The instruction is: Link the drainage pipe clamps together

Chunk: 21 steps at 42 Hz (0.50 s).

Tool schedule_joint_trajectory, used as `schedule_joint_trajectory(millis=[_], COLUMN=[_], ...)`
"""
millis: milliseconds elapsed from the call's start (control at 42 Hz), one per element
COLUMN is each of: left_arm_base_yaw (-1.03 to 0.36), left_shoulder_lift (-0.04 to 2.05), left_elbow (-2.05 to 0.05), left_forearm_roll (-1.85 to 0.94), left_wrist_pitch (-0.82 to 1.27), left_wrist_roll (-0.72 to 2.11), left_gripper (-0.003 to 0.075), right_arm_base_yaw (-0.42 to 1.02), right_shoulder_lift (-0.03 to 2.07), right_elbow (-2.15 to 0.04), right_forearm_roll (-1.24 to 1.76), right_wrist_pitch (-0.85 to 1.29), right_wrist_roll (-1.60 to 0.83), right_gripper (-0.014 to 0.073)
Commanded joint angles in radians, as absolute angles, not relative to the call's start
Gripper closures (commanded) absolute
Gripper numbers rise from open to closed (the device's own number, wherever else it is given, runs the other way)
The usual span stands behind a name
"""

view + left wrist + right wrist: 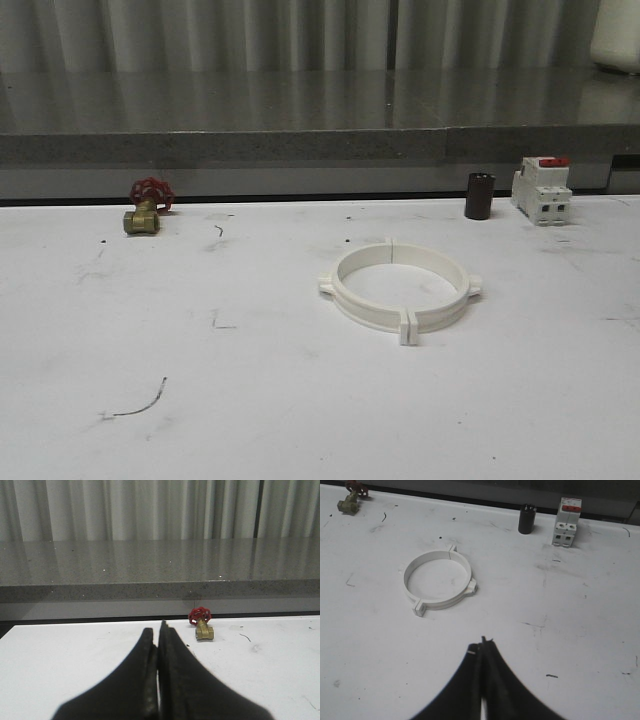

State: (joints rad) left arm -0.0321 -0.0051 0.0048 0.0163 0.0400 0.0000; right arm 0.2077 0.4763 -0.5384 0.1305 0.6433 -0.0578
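The two white drainage pipe clamps [400, 290] lie flat on the white table, their ends meeting so they form one ring with tabs at the seams. In the right wrist view the ring [438, 580] lies some way beyond my right gripper [482, 642], which is shut with nothing between its black fingers. My left gripper [159, 630] is also shut and empty, hovering over bare table short of the brass valve.
A brass valve with a red handwheel [145, 210] sits at the back left. A dark cylinder [479, 196] and a white circuit breaker with a red top [541, 188] stand at the back right. A grey ledge [320, 140] runs behind the table.
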Motion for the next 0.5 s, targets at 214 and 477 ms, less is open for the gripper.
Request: schedule_joint_trajectory(millis=[214,477], left_arm_base_yaw=[-0.023,-0.025], left_shoulder_lift=[-0.017,-0.017], left_elbow=[0.028,0.028], left_forearm_roll=[0.017,0.017], left_wrist_pitch=[-0.049,-0.049], left_wrist_roll=[0.0,-0.006], left_gripper=[0.0741,0.0741], right_arm_base_yaw=[0.203,0.203], right_shoulder_lift=[0.48,0.48], right_elbow=[-0.562,-0.562], right_forearm_roll=[0.137,0.137], right_wrist_pitch=[0.577,0.577], right_wrist_roll=[-0.061,-0.061], right_gripper=[0.0662,0.0662])
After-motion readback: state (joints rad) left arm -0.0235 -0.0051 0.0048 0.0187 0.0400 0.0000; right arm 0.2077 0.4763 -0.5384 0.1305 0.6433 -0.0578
